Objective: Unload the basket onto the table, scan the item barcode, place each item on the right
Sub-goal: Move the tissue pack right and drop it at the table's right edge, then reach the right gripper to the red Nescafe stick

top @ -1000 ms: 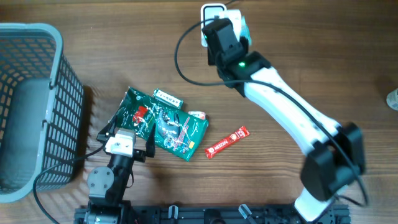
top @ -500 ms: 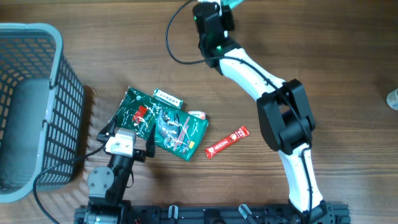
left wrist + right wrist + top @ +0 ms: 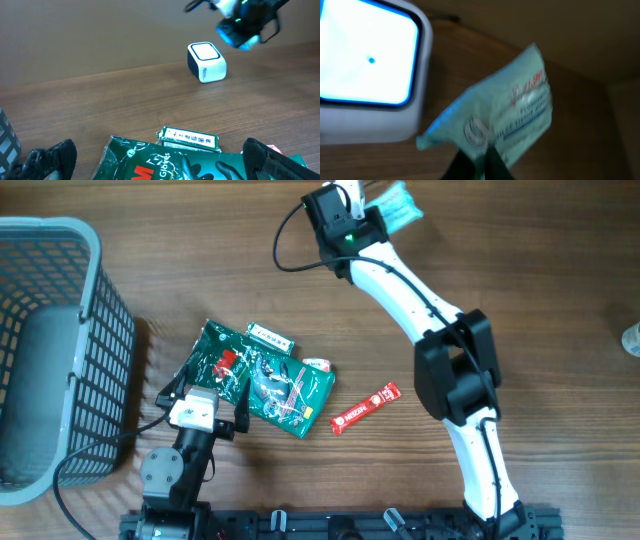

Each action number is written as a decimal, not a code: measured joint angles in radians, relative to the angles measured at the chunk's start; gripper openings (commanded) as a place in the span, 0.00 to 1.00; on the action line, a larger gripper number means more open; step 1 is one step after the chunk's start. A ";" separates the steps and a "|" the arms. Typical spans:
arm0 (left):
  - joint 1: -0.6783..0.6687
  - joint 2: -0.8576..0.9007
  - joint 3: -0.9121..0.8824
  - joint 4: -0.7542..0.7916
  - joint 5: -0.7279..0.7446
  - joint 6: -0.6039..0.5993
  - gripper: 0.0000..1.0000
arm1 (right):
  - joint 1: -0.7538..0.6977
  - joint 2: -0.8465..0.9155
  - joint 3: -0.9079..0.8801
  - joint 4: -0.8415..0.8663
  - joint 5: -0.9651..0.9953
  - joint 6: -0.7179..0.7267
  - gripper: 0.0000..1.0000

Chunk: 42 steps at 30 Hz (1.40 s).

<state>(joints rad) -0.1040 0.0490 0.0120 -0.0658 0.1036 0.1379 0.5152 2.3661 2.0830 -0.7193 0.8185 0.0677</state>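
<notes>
**As the packet swings off the scanner: scan step, outcome unconfirmed**

Since the picture a second back, when my right wrist sat squarely over the scanner, my right arm has stretched out and turned at the far edge of the wooden desk. The small pale mint-green plastic packet now sticks out to the right of the wrist, where before it showed only in part.

- Right jaws: together, pinching the packet by its lower edge. In the wrist view the packet hangs beside the white box-shaped scanner, clear of its lit window, not over it.
- Left jaws: wide apart, holding nothing. Their black fingers sit at the near edge of the dark green foil pouches. No change there over the second.
- Small red sachet and grey mesh basket: unmoved.

Reading: the packet has come away from the window, so one pass is likely finished. The face I can see carries red and blue print, blurred. I cannot make out a barcode, nor say which side carries it.

My guess is that the scan is not yet confirmed. The next move likely calls for taking the packet away from the scanner and letting it go.
</notes>
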 measured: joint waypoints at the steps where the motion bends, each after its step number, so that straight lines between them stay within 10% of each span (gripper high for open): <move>1: 0.000 0.000 0.000 0.000 0.000 0.000 1.00 | -0.007 -0.020 0.008 -0.130 0.006 0.075 0.04; 6: 0.000 0.000 0.000 0.000 0.000 0.000 1.00 | -0.195 -0.106 0.018 -0.568 -0.075 0.480 0.05; 13: 0.000 0.000 0.000 0.000 0.000 0.000 1.00 | -0.657 -0.110 -0.147 -0.505 -0.206 0.628 0.05; 16: 0.000 0.000 0.000 0.000 0.000 0.000 1.00 | -0.811 -0.110 -0.200 -0.494 -0.236 0.643 1.00; 25: 0.000 0.000 0.000 0.000 0.000 0.000 1.00 | -0.925 -0.166 -0.069 -0.607 -0.581 0.559 1.00; 32: 0.000 0.000 0.000 0.000 0.000 0.000 1.00 | -0.679 -0.616 -0.021 -0.658 -0.789 0.604 1.00; 42: 0.000 0.000 0.000 0.000 0.000 0.000 1.00 | -0.450 -0.773 -0.021 -0.767 -0.814 0.654 1.00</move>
<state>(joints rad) -0.1040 0.0494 0.0120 -0.0658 0.1032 0.1379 0.0650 1.5932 2.0617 -1.4860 0.0044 0.7219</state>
